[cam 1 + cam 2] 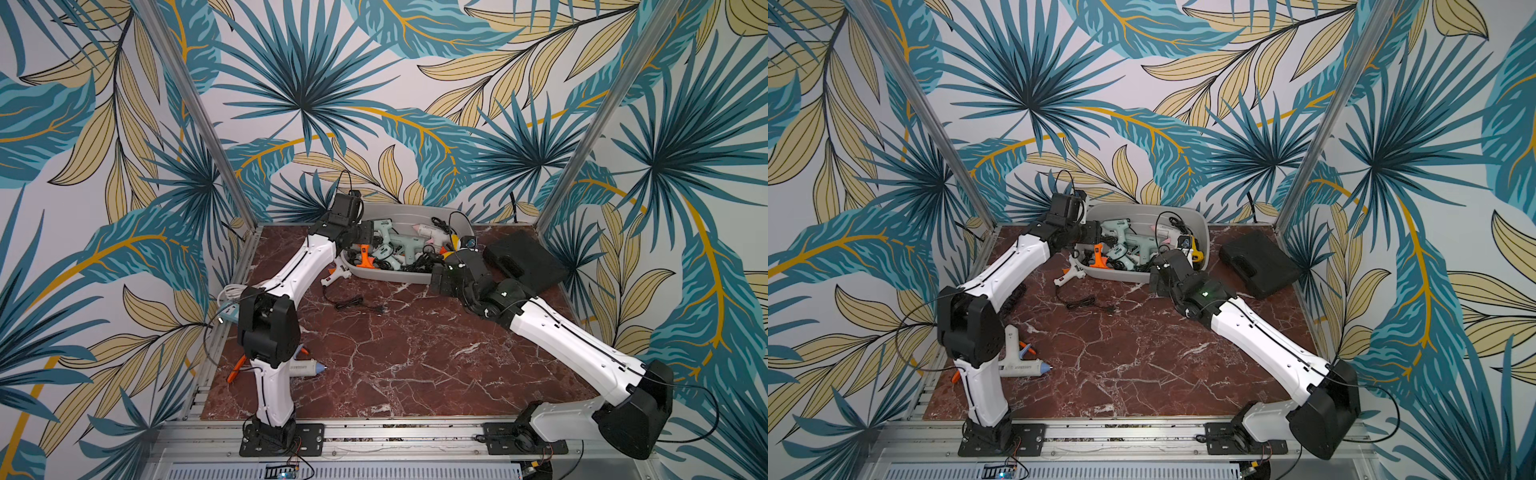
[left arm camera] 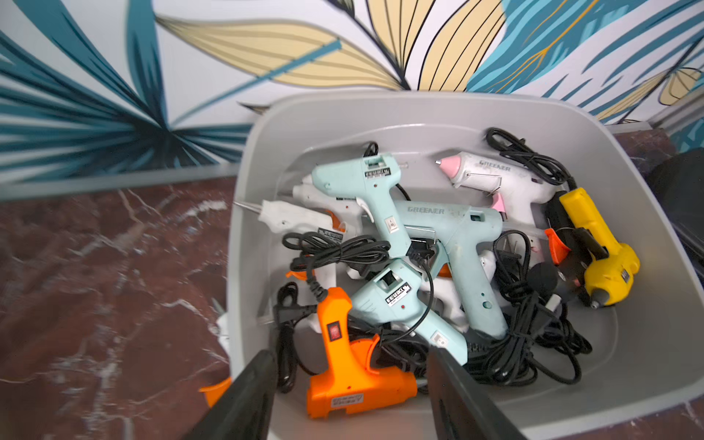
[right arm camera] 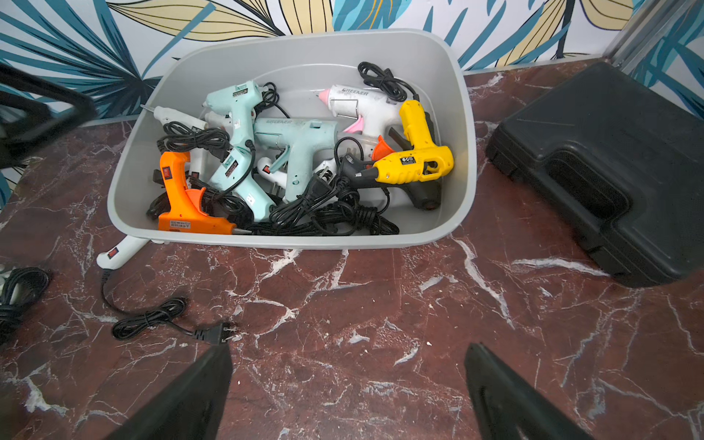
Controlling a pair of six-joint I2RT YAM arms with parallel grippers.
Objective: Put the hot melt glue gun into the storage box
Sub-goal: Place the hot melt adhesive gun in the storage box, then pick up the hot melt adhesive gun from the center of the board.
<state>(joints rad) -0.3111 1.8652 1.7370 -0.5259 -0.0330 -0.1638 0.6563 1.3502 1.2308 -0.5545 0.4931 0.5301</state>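
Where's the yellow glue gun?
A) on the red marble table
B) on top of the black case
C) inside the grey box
C: the yellow glue gun lies inside the grey storage box, below its rim.

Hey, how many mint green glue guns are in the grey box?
3. A small mint gun toward the back, the large mint gun marked GREENER mid-box, a second small mint gun beside the orange gun. More could lie buried under cords.

Marble table, storage box, black case
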